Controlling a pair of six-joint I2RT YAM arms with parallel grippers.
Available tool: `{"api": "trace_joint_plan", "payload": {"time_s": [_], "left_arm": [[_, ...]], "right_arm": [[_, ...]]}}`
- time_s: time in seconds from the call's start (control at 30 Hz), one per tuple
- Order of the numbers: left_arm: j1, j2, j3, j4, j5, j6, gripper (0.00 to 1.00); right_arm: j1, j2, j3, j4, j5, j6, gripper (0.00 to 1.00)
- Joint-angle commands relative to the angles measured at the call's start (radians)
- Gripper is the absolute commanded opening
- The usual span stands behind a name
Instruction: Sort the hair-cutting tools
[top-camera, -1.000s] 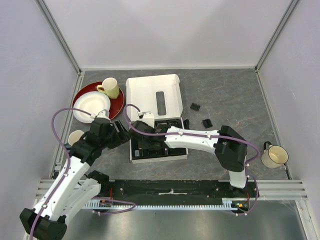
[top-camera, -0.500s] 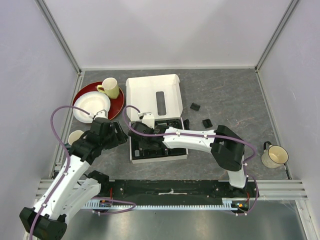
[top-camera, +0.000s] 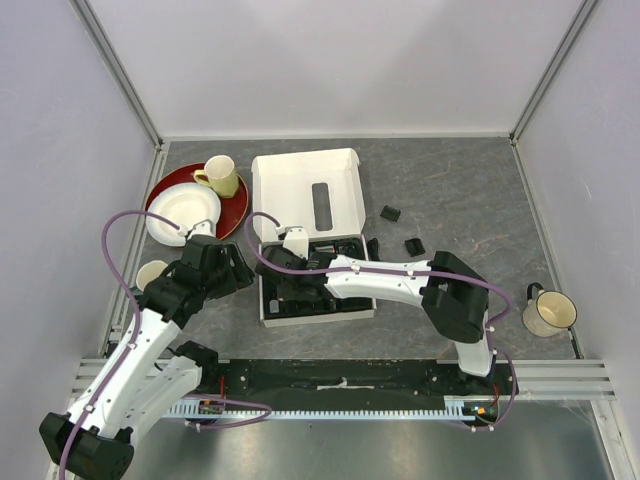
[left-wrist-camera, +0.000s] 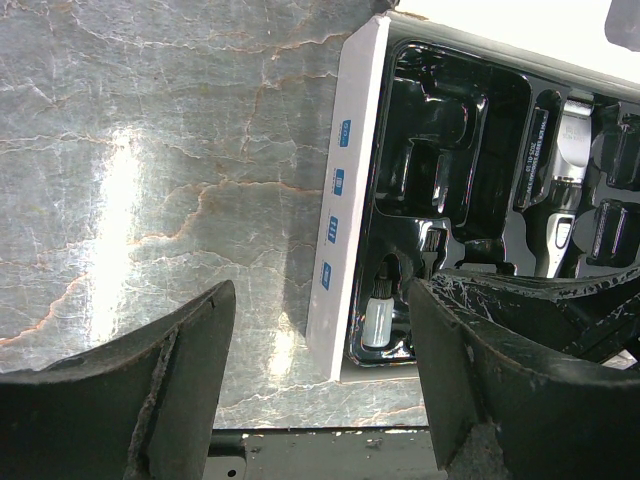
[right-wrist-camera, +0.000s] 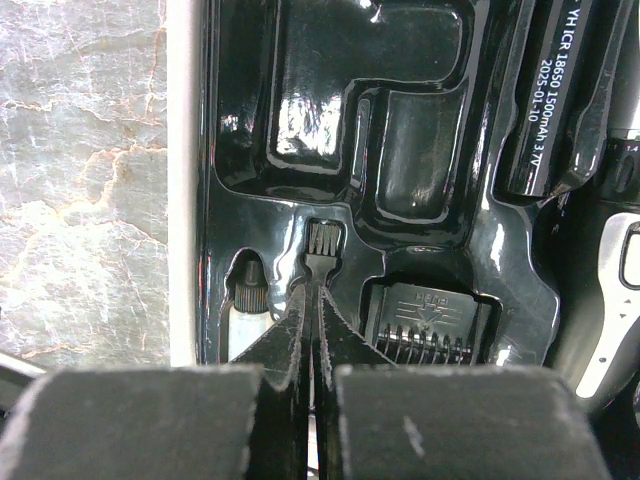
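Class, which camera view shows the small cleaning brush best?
The right wrist view. The cleaning brush sits at centre, close up, with its bristles distinct and its stem pinched in the shut right tool. The left wrist view gives only a tiny, partly blocked glimpse. In the top view it cannot be made out.

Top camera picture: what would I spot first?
A white box lies open mid-table, with a shiny black tray inside. The right arm reaches into it, jaws shut on a tiny brush. At the back left sits a red plate.
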Motion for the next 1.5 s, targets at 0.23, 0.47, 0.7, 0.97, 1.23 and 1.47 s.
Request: {"api": "trace_joint_plan", "payload": {"time_s": [0.23,0.47,0.7,0.97,1.23,1.47], "left_arm": [[-0.002,-0.009,0.017,0.022,-0.024,0.035,0.77],[0.0,-0.01,0.017,0.024,-0.024,0.035,0.77],[-0.002,-0.014,0.016,0.025,-0.021,0.036,0.77],[-0.002,-0.021,0.013,0.031,-0.018,0.036,0.77],[0.0,-0.024,0.011,0.031,-0.015,0.039,0.77],[0.0,-0.029,0.011,0.033,-0.017,0.039,0.77]], "right_arm": [[0.007,-0.006,-0.009,-0.013,-0.001,0.016,0.0],[0.013,-0.016,-0.024,-0.022,-0.038,0.009,0.0],[0.031,-0.02,-0.044,-0.027,-0.05,0.006,0.0],[0.043,-0.019,-0.059,-0.05,-0.041,0.012,0.0],[0.049,0.007,0.019,-0.116,0.004,-0.046,0.0],[0.062,-0.048,0.065,-0.113,0.041,-0.115,0.0]]}}
